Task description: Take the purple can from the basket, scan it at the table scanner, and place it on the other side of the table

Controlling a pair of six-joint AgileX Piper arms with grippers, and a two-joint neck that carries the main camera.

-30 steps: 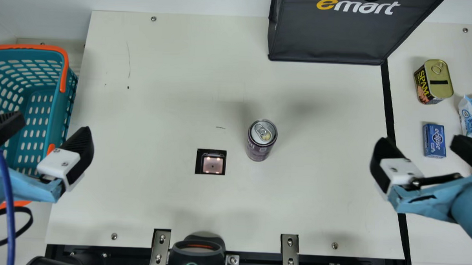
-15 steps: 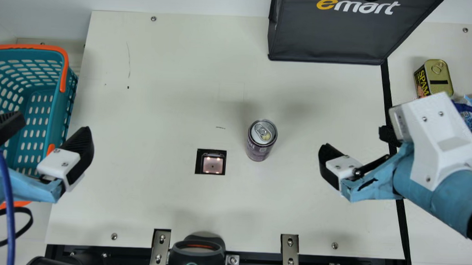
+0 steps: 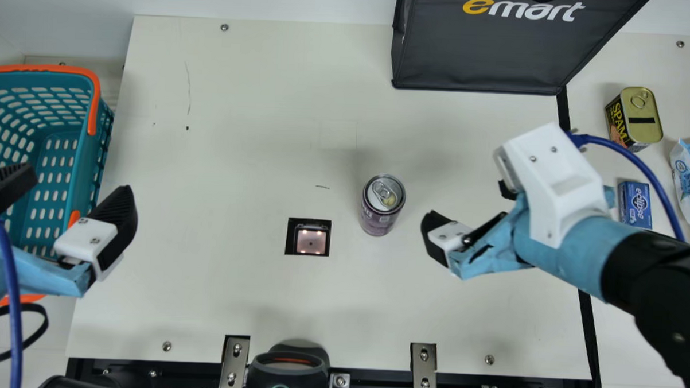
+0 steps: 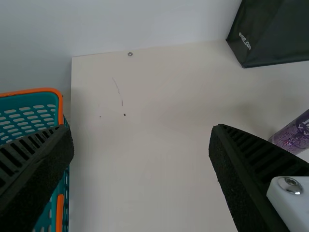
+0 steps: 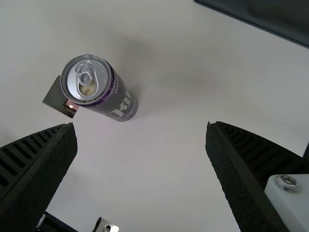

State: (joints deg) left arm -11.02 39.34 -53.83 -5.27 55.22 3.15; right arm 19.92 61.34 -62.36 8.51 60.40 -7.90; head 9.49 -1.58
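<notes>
Purple can (image 3: 383, 205) in sight, am seeing it standing upright on the cream table (image 3: 226, 155), pull tab facing up, just beside the small scanner (image 3: 311, 240) set into the tabletop, on the right-hand side of it; am holding the right gripper (image 3: 471, 205) open over the table, near the can but not touching it, and am showing its two ribbed fingers spread wide apart in the right wrist view; am holding the left gripper (image 3: 75, 186) open as well, one finger above the teal basket (image 3: 89, 156) with the orange rim, the other by the table's left edge, well apart from the can; am seeing a dark bag (image 3: 482, 55) standing on the far side of the table, and past the black strip (image 3: 565, 112) on the right am seeing a tin (image 3: 646, 121), a little blue box (image 3: 634, 198) and a blue-and-white packet (image 3: 688, 189); at the near edge, am seeing a black device (image 3: 287, 373) glowing with a green ring
</notes>
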